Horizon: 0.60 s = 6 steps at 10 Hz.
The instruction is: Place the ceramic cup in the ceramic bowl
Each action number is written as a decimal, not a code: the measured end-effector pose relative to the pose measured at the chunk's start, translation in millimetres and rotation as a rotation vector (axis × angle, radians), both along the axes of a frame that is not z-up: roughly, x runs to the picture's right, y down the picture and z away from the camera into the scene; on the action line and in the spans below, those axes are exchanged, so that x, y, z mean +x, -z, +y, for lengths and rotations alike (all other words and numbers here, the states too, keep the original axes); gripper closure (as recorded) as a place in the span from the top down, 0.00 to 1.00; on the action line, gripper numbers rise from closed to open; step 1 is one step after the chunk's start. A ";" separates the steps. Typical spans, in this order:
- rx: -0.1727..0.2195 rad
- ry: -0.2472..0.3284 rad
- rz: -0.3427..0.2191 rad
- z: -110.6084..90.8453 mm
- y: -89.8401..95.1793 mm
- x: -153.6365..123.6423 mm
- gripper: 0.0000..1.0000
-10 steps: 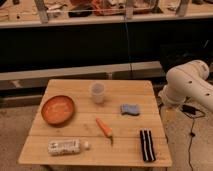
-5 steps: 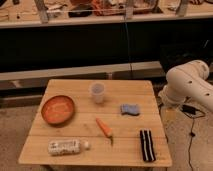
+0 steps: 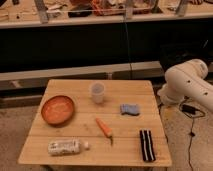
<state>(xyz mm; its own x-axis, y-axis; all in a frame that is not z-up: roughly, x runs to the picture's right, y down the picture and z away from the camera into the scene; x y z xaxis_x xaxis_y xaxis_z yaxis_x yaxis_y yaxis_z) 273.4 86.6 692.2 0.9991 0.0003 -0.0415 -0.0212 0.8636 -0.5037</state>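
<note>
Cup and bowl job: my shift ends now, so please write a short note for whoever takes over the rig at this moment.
Gripper: not in view. Only the white arm shows, beyond the right edge of the table.
Cup: upright on the table, near the back, about mid-width; nothing holds it.
Bowl: on the left part of the table, empty, apart from the cup.
Done: nothing yet; the cup is not in the bowl.
Left: bring the arm over the table, grasp the cup, carry it left and forward, and set it in the bowl.
</note>
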 end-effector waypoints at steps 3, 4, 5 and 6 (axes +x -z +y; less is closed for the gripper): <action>0.071 0.058 -0.019 -39.0 -20.8 -25.5 0.80; 0.084 0.068 -0.023 -43.5 -21.8 -30.1 0.80; 0.097 0.083 -0.031 -49.3 -25.4 -37.7 0.80; 0.103 0.099 -0.045 -54.4 -29.2 -48.8 0.80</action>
<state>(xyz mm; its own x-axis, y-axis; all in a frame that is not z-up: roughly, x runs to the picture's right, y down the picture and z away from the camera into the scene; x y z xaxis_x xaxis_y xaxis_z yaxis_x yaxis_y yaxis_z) 224.6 32.2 721.4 0.9953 -0.0967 -0.0018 0.0874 0.9076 -0.4107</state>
